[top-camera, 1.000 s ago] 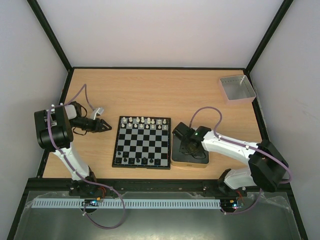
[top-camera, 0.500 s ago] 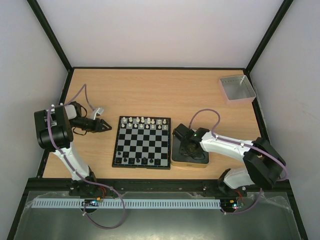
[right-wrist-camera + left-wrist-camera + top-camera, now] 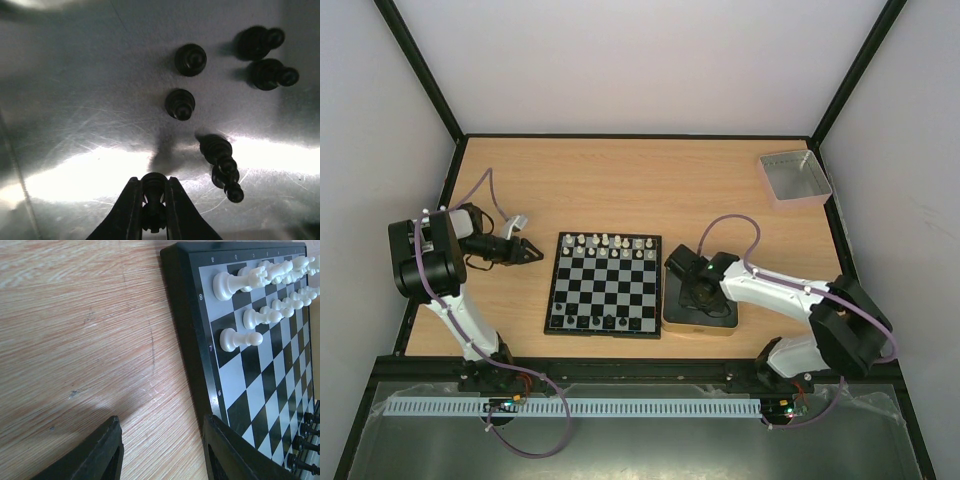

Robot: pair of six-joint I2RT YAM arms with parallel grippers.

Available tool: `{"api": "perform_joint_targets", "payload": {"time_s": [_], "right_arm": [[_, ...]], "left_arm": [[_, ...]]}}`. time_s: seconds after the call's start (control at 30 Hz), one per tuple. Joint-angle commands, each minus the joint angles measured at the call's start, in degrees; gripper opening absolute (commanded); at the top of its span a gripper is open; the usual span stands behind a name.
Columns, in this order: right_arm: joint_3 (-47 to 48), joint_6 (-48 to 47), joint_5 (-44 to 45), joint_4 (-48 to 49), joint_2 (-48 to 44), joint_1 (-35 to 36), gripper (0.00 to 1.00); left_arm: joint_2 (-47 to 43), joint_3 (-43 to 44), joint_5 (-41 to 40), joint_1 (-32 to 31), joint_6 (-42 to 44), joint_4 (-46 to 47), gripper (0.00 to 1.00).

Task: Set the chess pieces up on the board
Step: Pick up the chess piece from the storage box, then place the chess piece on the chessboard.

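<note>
The board (image 3: 552, 290) lies at the table's middle, with white chess pieces (image 3: 610, 243) along its far rows and black ones (image 3: 605, 321) along the near edge. My left gripper (image 3: 533, 253) hovers open over bare wood just left of the board (image 3: 182, 315), nothing between its fingers (image 3: 162, 425). White pieces (image 3: 240, 339) stand on the squares beside it. My right gripper (image 3: 692, 293) reaches down into the gold-rimmed tin (image 3: 700, 325). Its jaws (image 3: 152, 182) are shut on a black piece (image 3: 153, 192). Several loose black pieces (image 3: 180, 103) lie on the tin's floor (image 3: 75, 100).
A grey square tray (image 3: 794, 177) sits at the far right corner of the table. The tin touches the board's right side. Black frame rails border the table on all sides.
My right gripper's jaws have closed onto the black piece inside the tin, and that arm has shifted slightly. The left arm has not moved.
</note>
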Motion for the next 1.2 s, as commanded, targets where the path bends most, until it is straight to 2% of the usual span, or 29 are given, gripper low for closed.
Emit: {"api": "perform_joint_targets", "payload": {"time_s": [0.0, 0.27, 0.57, 1.17], "right_arm": [[5.7, -0.01, 3.27, -6.06, -2.07, 0.95, 0.08], [16.27, 5.46, 5.69, -10.54, 2.02, 11.72, 0.09], [17.77, 9.94, 3.64, -7.1, 8.29, 21.81, 0.09], [17.62, 9.44, 1.82, -3.63, 12.49, 23.93, 0.09]], "left_arm": [[4.9, -2.79, -14.4, 0.37, 0.25, 1.67, 0.46], [4.88, -2.66, -14.0, 0.65, 0.62, 1.39, 0.46], [4.77, -2.79, -14.12, 0.91, 0.34, 1.57, 0.46], [4.13, -2.96, -14.0, 1.19, 0.25, 1.84, 0.46]]}}
